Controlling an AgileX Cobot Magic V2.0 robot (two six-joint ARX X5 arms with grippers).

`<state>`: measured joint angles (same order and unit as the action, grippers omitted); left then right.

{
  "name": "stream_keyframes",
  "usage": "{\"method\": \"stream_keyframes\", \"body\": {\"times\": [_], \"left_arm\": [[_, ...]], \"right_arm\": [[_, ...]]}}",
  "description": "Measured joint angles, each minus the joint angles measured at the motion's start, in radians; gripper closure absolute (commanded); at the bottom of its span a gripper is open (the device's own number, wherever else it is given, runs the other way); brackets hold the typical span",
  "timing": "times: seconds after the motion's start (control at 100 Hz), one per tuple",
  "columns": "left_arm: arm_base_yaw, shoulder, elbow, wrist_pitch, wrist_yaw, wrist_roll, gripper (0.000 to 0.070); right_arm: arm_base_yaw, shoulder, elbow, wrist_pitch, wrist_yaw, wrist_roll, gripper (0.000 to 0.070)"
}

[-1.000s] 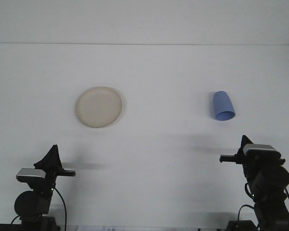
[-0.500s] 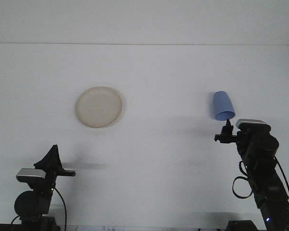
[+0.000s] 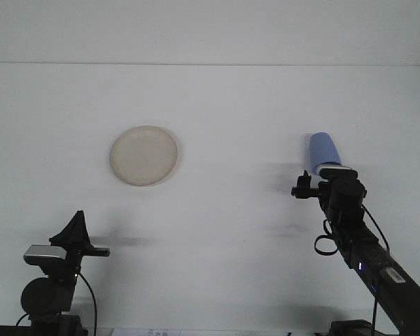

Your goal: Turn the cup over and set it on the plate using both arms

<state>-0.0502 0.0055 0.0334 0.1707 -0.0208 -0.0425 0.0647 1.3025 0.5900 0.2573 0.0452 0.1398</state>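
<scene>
Reaching forward over the last second, the right arm (image 3: 357,245) is now stretching from its resting spot at the near right edge out toward the blue cup (image 3: 323,150), and its wrist is covering the cup's near end, while the left arm (image 3: 56,269) is sitting parked at the near left exactly as it was. The right gripper (image 3: 320,175) is pressing in at the cup's wide mouth end, but the wrist and camera housing are hiding the jaws, so I cannot tell whether they are spread or closed, or whether they are touching the cup at all. The left gripper (image 3: 77,225) is pointing up from its folded arm, and its jaws are likewise too dark and small to read. The cup is sitting on the white worktop (image 3: 231,105) at the far right, its narrow closed end facing away from the robot, apparently lying or tipped over, which is likely why the arm is approaching from the open end for a flip. The cream plate (image 3: 144,155) is lying well apart on the left, holding nothing, probably placed within the left arm's reach so that arm can finish the placement after a handover.
</scene>
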Motion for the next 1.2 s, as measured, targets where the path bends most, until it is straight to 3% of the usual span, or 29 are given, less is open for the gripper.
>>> {"method": "stream_keyframes", "body": {"times": [0.21,0.36,0.46,0.52,0.6,0.79,0.99,1.2], "left_arm": [[0.0,0.0,0.0,0.0,0.0,0.0,0.0688],[0.0,0.0,0.0,0.0,0.0,0.0,0.0688],[0.0,0.0,0.0,0.0,0.0,0.0,0.0688],[0.0,0.0,0.0,0.0,0.0,0.0,0.0688],[0.0,0.0,0.0,0.0,0.0,0.0,0.0688],[0.0,0.0,0.0,0.0,0.0,0.0,0.0688],[0.0,0.0,0.0,0.0,0.0,0.0,0.0688],[0.0,0.0,0.0,0.0,0.0,0.0,0.0688]], "right_arm": [[-0.011,0.171,0.0,0.216,-0.001,0.021,0.0189],[-0.032,0.27,0.003,0.325,-0.024,0.026,0.031],[-0.045,0.316,0.037,0.335,-0.039,0.026,0.0333],[-0.055,0.341,0.065,0.34,-0.066,0.026,0.0435],[-0.067,0.354,0.091,0.341,-0.09,0.027,0.07],[-0.065,0.352,0.101,0.352,-0.133,0.031,0.07],[-0.01,0.204,0.101,0.176,-0.144,0.023,0.07],[0.123,-0.064,0.301,-0.346,-0.158,0.007,0.07]]}}
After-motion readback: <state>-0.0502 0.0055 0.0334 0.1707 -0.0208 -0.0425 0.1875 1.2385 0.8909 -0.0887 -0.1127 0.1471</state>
